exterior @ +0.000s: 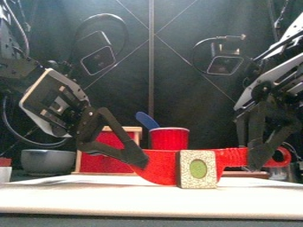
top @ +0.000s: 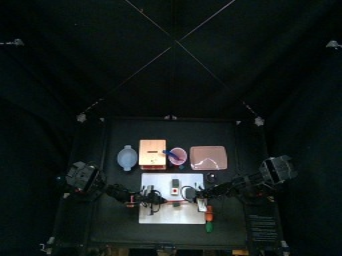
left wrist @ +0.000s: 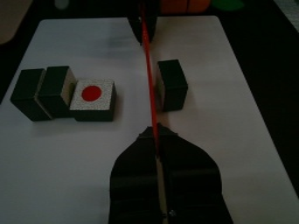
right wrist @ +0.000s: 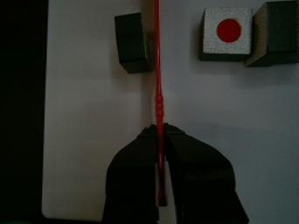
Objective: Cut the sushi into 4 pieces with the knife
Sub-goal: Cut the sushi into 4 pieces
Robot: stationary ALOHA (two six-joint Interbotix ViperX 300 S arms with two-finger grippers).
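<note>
Lower middle of frame, left gripper and right gripper both pinch the red knife above the board: 1 sushi block apart, 3 bunched blocks, cuts likely remaining.

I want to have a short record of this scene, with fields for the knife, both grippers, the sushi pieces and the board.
knife: red knife, held on edge over the white cutting board; contact with it unclear
left gripper: shut on the red knife
right gripper: shut on the knife's other end
sushi: one piece alone on one side of the blade; three pieces side by side on the other
task state: at least two pieces separated so far
</note>
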